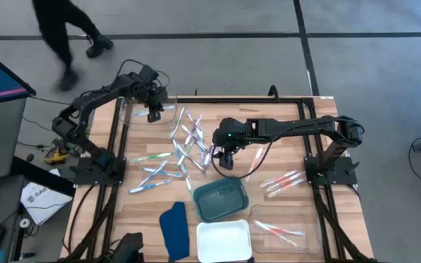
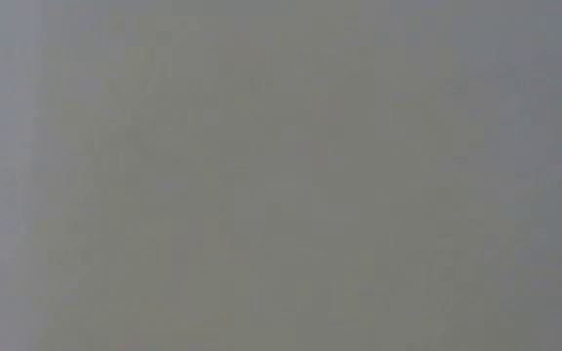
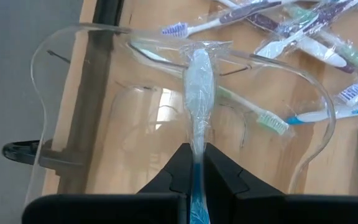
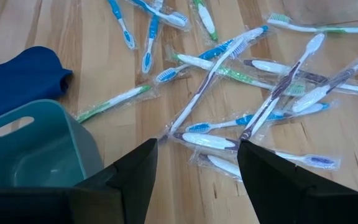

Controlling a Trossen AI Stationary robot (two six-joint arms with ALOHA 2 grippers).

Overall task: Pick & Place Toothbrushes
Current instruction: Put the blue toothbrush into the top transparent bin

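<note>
The left gripper (image 3: 194, 169) is pinching a blue-handled toothbrush (image 3: 198, 87) between its closed fingers (image 3: 224, 174); the brush is sealed in a clear crinkled wrapper, and its pale upper part is sticking out straight ahead of the fingertips. That brush is hanging over a clear plastic tray (image 3: 55, 124), beside which another toothbrush with a green head (image 3: 253, 112) is lying. The left arm is reaching in from the bench's left side, bent at the elbow, with its gripper (image 1: 154, 111) over the far left corner of the bench (image 1: 283, 153).

The right gripper (image 4: 196, 163) is holding its fingers (image 4: 135, 171) wide apart and gripping nothing; directly between and ahead of them a wrapped white-and-blue brush (image 4: 213, 142) is lying on the wood. The right arm is stretching from the bench's right edge toward the middle, its gripper (image 1: 224, 157) sitting above the loose pile of toothbrushes (image 1: 185, 146) scattered across the centre, blue, green and purple-grey ones crossing each other. A teal bin (image 1: 220, 200) and a dark blue cloth (image 1: 173, 228) are lying toward the near edge. The low view is showing nothing but grey.
</note>
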